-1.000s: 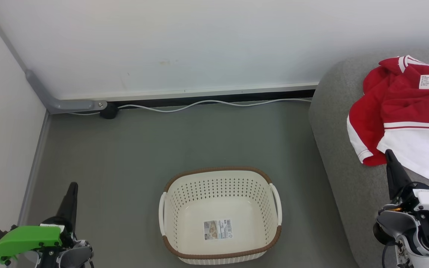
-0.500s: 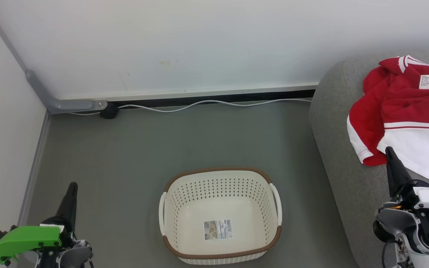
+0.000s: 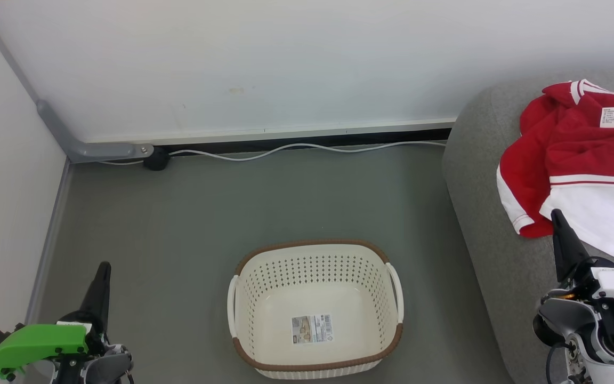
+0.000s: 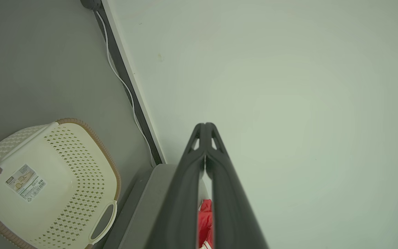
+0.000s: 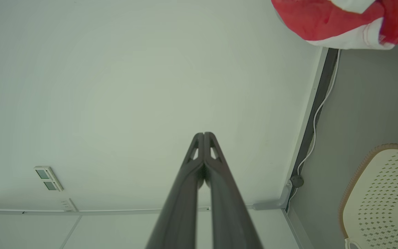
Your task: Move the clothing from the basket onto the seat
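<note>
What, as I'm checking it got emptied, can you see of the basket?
The basket is cream-white perforated plastic, a rounded rectangle with a brown woven-look rim and two white side handles. It stands upright on the grey floor, left of the sofa and apart from it. Its bottom is bare but for a sticker.

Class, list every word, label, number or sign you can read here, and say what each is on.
The sticker on the bottom of the basket: barcode and small print, too small to read.
The white label on the red clothing: print too small to read.
No text here can be quoted.
</note>
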Motion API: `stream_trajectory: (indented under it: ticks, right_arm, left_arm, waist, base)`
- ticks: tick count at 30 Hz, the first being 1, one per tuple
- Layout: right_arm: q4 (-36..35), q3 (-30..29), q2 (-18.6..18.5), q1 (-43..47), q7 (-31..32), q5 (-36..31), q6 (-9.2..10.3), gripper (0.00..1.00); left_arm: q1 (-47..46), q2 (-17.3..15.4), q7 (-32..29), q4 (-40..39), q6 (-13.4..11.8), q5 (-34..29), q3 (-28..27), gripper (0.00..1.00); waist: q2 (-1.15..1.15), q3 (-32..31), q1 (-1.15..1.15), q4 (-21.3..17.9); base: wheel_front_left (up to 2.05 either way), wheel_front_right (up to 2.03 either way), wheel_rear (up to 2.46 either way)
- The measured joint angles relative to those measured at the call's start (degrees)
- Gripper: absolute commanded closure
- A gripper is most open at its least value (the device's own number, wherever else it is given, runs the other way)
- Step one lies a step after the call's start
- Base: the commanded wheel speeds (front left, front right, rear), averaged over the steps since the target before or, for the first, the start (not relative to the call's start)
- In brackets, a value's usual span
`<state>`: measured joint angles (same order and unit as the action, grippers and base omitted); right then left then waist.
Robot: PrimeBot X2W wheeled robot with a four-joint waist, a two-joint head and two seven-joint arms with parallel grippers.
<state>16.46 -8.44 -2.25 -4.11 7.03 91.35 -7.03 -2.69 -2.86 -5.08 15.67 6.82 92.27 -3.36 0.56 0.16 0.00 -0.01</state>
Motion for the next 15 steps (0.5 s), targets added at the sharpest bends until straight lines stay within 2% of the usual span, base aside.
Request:
stream_trajectory:
  ticks: [15]
  right_arm:
    - [-0.07, 0.12, 0.0, 0.0, -0.01, 0.0, 0.0, 1.0]
  left_arm:
    - [-0.04, 0.0, -0.37, 0.2, 0.04, 0.0, -0.03, 1.0]
  waist:
    - [0.0, 0.0, 0.0, 0.0]
  base:
    - [0.0, 0.0, 0.0]
